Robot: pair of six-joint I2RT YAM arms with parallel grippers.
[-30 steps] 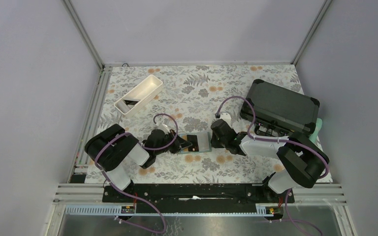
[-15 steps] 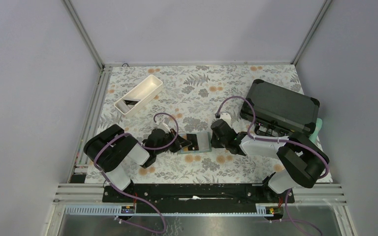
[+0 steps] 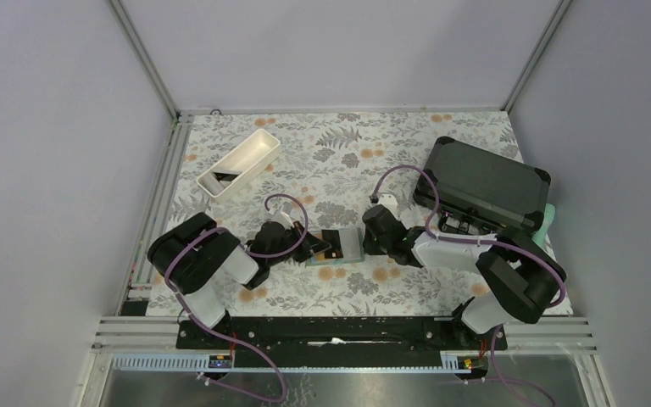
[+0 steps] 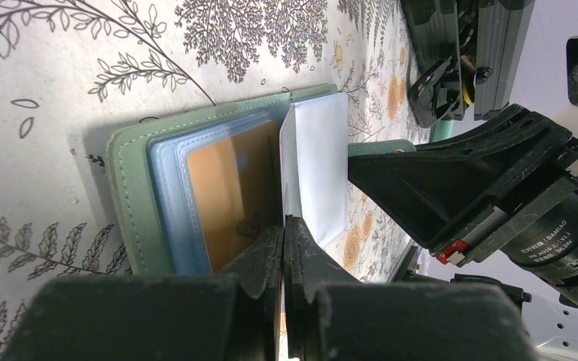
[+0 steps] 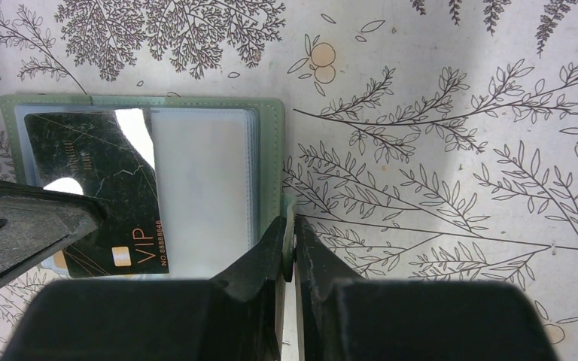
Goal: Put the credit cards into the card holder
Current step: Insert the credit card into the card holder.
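Observation:
The sage-green card holder (image 3: 349, 244) lies open on the floral cloth between the two arms. In the right wrist view its green rim (image 5: 271, 150) frames pale pockets, and a dark marbled card marked VIP (image 5: 98, 188) lies slanted over its left half. My left gripper (image 4: 284, 226) is shut on that card's edge; it also shows in the top view (image 3: 312, 248). In the left wrist view a gold-orange card (image 4: 233, 195) shows in the holder's (image 4: 132, 195) blue pocket. My right gripper (image 5: 289, 244) is shut on the holder's right edge and also shows in the top view (image 3: 364, 243).
A white oblong tray (image 3: 239, 163) with a dark item inside stands at the back left. A large black hard case (image 3: 485, 182) lies at the back right, close behind the right arm, with a pale green thing (image 3: 545, 222) at its right edge.

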